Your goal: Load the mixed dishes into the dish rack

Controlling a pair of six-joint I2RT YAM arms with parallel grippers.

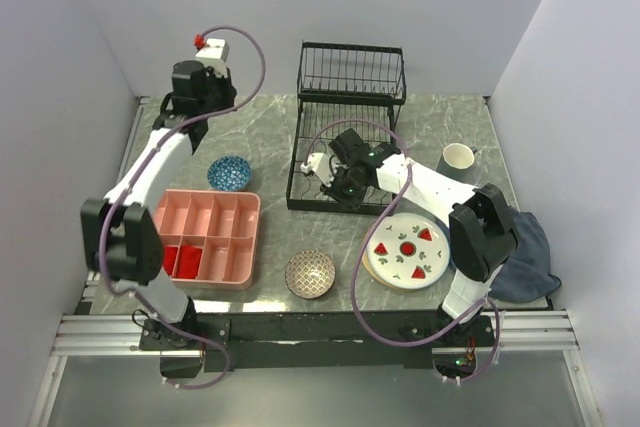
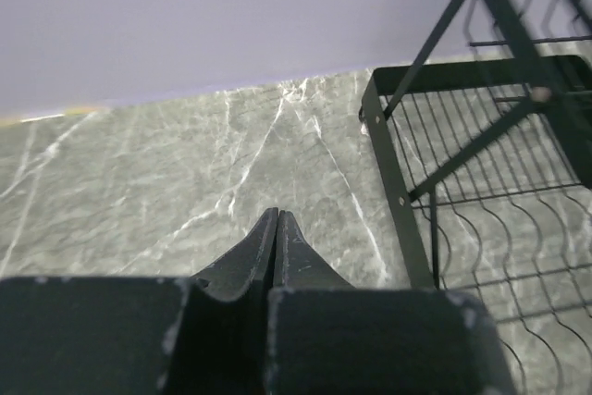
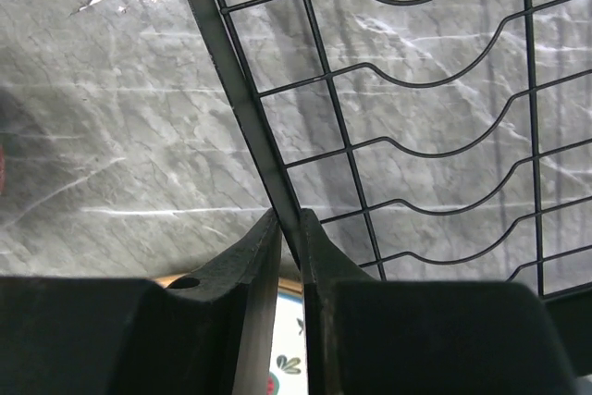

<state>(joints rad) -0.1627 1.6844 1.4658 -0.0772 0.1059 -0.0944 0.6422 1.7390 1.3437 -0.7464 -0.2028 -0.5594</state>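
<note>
Dish rack [image 1: 350, 127], rear of surface [image 1: 270, 237], bottom edge bar pinched by nearly closed right tool [image 3: 289, 228] (left tool [image 2: 277, 238] closed, empty): risk of dragging or tipping rack; blue bowl [image 1: 229, 173], brown bowl [image 1: 310, 273], watermelon plate [image 1: 407, 251] unloaded.

Black wire two-tier dish rack [image 1: 348, 127] at table's far centre. Small blue patterned bowl [image 1: 229, 173] left of rack; pink compartment tray [image 1: 209, 238] in front of that bowl. Small pinkish-brown patterned bowl [image 1: 310, 274] right of tray. White watermelon-slice plate [image 1: 407, 251] right of it, in front of rack. Grey mug [image 1: 458, 158] right of rack. Dark blue-grey cloth [image 1: 528, 259] at right edge.
</note>
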